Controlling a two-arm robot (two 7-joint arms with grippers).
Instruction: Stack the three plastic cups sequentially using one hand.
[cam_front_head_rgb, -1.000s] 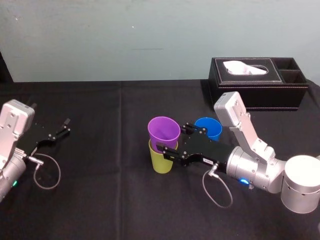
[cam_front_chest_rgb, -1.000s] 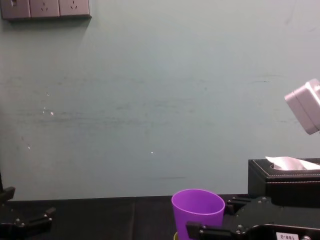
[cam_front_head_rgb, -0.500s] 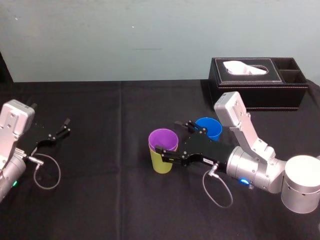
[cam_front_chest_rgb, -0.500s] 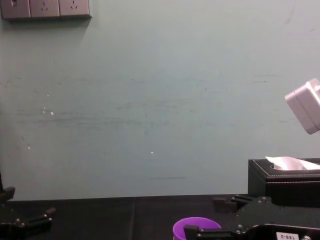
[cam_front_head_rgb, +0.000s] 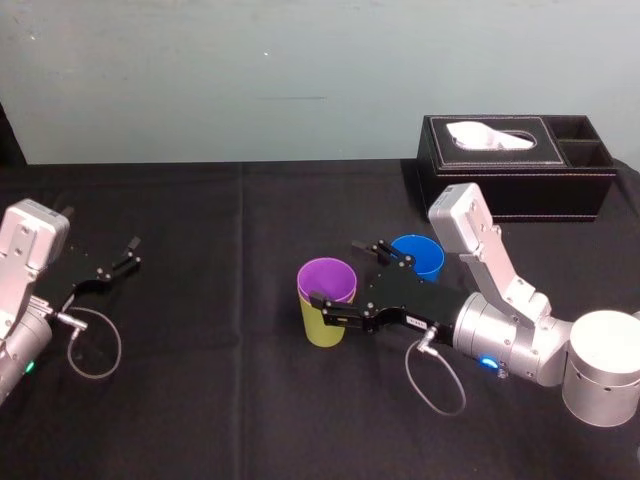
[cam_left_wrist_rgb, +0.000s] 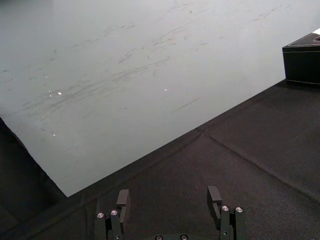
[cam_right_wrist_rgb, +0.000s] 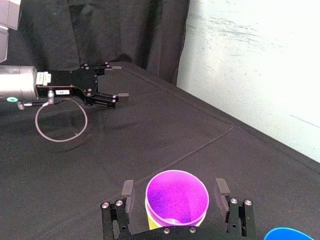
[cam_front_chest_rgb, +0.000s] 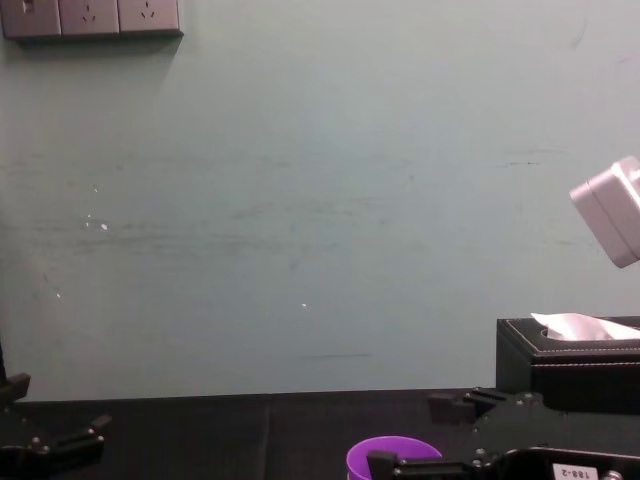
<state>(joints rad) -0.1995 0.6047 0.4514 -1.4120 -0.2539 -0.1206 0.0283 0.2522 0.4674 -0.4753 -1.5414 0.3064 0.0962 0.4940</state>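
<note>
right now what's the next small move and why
Probably draw the right gripper back and over to the blue cup: the purple cup sits nested in the yellow-green cup, with the gripper open around it. The left gripper lies parked at left.

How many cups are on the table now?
3. The purple cup sits nested in the yellow-green cup mid-table, between the open fingers of the right gripper; the blue cup stands apart beside that gripper. Left gripper parked at the table's left.

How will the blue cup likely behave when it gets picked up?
The blue cup looks like thin plastic, so it is probably light and slightly squeezable. Its smooth wall may slip in the jaws. It stands upright on the cloth, so a sideways nudge could tip it.
</note>
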